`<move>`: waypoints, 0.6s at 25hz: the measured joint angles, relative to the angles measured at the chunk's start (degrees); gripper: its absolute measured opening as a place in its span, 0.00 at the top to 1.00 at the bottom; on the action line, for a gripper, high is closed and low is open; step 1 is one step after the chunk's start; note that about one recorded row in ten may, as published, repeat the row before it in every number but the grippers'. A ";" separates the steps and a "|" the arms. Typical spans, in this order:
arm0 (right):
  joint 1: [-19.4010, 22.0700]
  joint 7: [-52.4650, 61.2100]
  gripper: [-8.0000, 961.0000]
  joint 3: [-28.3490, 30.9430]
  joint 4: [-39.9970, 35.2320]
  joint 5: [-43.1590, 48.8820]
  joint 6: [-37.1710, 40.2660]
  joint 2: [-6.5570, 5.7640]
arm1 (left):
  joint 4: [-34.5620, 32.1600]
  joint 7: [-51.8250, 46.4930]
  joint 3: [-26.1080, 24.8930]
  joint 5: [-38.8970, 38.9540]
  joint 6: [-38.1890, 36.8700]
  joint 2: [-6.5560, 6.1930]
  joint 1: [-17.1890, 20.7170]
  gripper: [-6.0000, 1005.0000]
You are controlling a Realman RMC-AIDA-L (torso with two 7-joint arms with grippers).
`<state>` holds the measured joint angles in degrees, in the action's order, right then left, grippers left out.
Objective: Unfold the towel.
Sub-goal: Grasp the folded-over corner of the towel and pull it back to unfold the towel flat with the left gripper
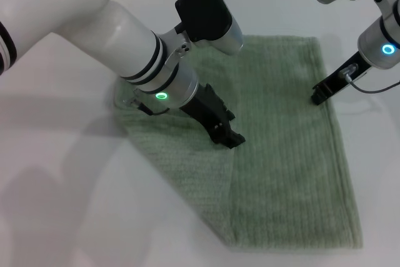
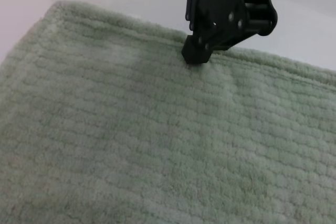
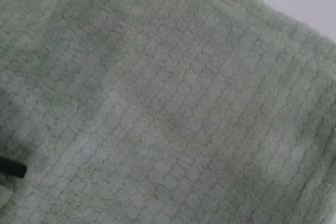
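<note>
The pale green towel lies on the white table with its near left corner folded over, the flap's edge running from the towel's middle toward the near edge. My left gripper rests low on the cloth at the top of that flap's edge. At the towel's right hem my right gripper stands shut, its tip touching the edge. The left wrist view shows the towel close up, with the right gripper pressed onto the far hem. Ribbed towel fills the right wrist view, where a black tip pokes in at one border.
White table surrounds the towel on all sides. The bulky white left arm reaches over the towel's far left corner and hides it. A grey cable loops beside the right wrist.
</note>
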<state>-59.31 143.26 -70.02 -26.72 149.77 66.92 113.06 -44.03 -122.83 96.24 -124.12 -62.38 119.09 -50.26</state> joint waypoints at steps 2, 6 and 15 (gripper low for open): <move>-0.05 0.00 0.99 -0.04 0.00 0.00 -0.04 -0.01 | 0.00 -0.01 0.10 -0.13 -0.25 0.00 -0.11 0.40; -0.09 0.00 0.99 -0.11 0.00 0.00 -0.12 -0.04 | 0.35 -0.01 0.64 -0.24 -0.75 0.00 -0.47 0.54; -0.10 0.00 0.99 -0.12 0.62 0.00 -0.49 -0.04 | 0.57 0.46 0.14 0.11 -1.37 -0.03 -0.71 0.84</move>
<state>-59.42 143.26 -70.14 -26.10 149.77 66.42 113.02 -43.46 -122.37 96.38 -124.00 -63.76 119.06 -50.97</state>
